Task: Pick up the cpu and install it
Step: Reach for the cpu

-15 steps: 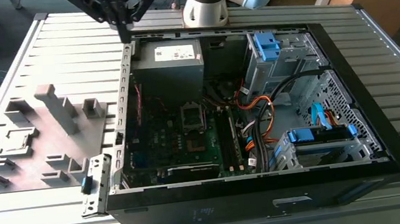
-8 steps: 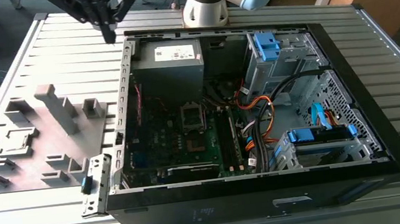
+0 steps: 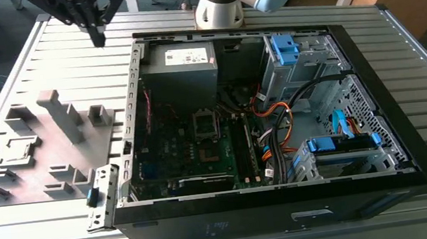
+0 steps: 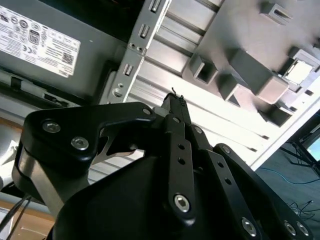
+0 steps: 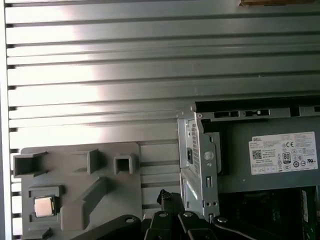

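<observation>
Nearest the wrist cameras: gripper (image 4: 175, 101), black linkage and bolt heads seen in both wrist views. Fingers are drawn together to a narrow tip; nothing is clamped between them. In the first wrist view the gripper (image 5: 165, 196) tip is seen over bare table slats, between the tray (image 5: 75, 155) and the corner of the computer case (image 5: 197, 165).

In the exterior view the gripper (image 3: 98, 41) is held above the table (image 3: 52, 229), just off the case corner on the exterior view's left, beyond the tray (image 3: 61, 163).

Cpu (image 5: 43, 206): lying flat in a square pocket of the grey tray, pale metallic top facing up. It is also seen in the second wrist view (image 4: 300, 71), in the same pocket. It is well apart from the gripper and untouched.

Computer case (image 3: 232, 226): laid on its side on the slatted table, side panel off, interior exposed.
- Power supply (image 3: 181, 70), a grey box with a white label, is mounted at the corner nearest the gripper.
- Motherboard (image 3: 193, 151) is seen below it, with a metal socket frame (image 3: 205, 125) near the middle. Whether the socket is occupied cannot be told.
- Orange cables (image 3: 275, 110) and blue drive brackets (image 3: 285, 51) are seen toward the exterior view's right.

Arm base (image 3: 218, 7) is seated on the table behind the case.
</observation>
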`<state>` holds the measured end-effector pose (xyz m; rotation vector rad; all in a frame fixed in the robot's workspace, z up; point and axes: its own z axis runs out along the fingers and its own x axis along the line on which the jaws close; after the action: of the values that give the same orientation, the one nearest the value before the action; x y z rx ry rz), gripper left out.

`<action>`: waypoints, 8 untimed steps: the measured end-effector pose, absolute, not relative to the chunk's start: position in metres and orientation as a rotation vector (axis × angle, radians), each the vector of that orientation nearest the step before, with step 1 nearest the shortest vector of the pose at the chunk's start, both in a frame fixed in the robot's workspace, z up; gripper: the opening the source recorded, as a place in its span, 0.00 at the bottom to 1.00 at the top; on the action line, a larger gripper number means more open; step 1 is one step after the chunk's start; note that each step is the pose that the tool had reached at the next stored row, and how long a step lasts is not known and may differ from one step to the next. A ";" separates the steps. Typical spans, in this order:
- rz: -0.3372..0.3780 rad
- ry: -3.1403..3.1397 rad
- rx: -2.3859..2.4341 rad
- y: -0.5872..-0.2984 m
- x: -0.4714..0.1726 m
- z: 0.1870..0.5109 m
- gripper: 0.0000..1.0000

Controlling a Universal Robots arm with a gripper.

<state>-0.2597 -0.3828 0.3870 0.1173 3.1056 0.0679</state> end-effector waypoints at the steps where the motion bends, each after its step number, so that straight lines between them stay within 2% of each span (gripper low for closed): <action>1: 0.068 3.105 0.117 -0.382 -0.264 0.387 0.11; 8: 0.068 3.105 0.118 -0.379 -0.293 0.385 0.11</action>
<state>-0.2932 -0.3793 0.3848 0.1176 3.1046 0.0679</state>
